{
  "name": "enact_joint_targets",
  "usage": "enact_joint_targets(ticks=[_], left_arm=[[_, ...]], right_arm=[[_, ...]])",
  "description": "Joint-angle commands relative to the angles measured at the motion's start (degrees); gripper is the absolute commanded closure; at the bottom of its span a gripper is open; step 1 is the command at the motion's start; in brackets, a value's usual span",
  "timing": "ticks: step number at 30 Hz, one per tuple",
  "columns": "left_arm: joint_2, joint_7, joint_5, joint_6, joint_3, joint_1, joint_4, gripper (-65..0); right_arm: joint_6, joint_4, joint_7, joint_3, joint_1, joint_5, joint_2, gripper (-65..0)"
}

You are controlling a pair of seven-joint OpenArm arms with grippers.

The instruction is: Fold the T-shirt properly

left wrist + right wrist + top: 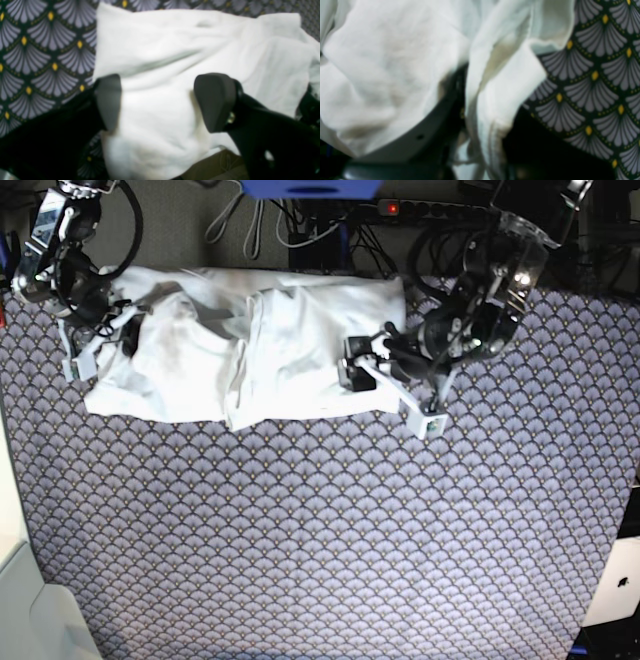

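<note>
The white T-shirt [250, 345] lies crumpled and partly folded at the back of the patterned surface. My left gripper [162, 102] is open, its two dark fingers [215, 102] spread over the shirt's right end [175, 50]; in the base view the left gripper [365, 358] is at the shirt's right edge. My right gripper [122, 332] is at the shirt's left end. In the right wrist view a bunched fold of cloth [492, 100] runs between the jaws and more cloth drapes over the grey finger [415, 140], hiding the tips.
The surface is a dark cloth with a grey fan pattern [320, 530]. A power strip and cables [400, 210] lie behind the shirt. A white object [35, 615] stands at the front left corner.
</note>
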Motion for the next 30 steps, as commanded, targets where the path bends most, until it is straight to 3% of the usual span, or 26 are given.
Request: enact_joint_targets(ticks=[1,5,8,13,15,19,23,27,30], left_arm=[[-0.38,-0.30,-0.46,0.05,-0.27,-0.79,1.78,-45.5],[-0.56,0.14,-0.46,0.05,-0.19,-0.62,3.01,-30.4],[-2.23,0.14,-0.29,0.23,-0.19,0.35,2.48,-14.4],[-4.86,0.14,-0.46,0.40,-0.19,1.32,1.17,-6.7],[-5.57,0.14,-0.46,0.49,-0.36,1.76,1.34,0.0],[-5.13,0.14,-0.46,0.49,-6.25,3.87,1.25,-0.2],[-2.40,0.23,-0.37,0.23,-10.65,4.13,-3.05,-0.3],[-2.14,0.14,-0.37,0.14,-8.63,3.87,-6.57,-0.3],[-1.26,0.14,-0.02,0.14,-6.96,2.81,-6.83,-0.3]], right_arm=[[0.41,0.09,-2.84,-0.07,-0.26,-0.41,0.28,0.0],[0.41,1.06,-2.84,-0.16,-0.52,5.39,2.04,0.0],[0.41,5.28,-2.93,-0.07,-2.63,7.76,2.56,0.0],[0.41,12.58,-2.93,-0.33,-4.57,8.03,2.21,0.0],[0.41,13.37,-2.93,-0.42,-4.48,8.03,1.86,0.0],[0.41,13.81,-2.93,-0.33,-4.39,8.03,1.42,0.0],[0.41,14.77,-2.93,-0.33,-4.39,8.03,1.42,0.0],[0.41,19.61,-3.28,-0.16,-4.83,8.03,1.33,0.0],[0.41,22.77,-6.54,-0.25,-4.48,8.11,1.24,0.0]])
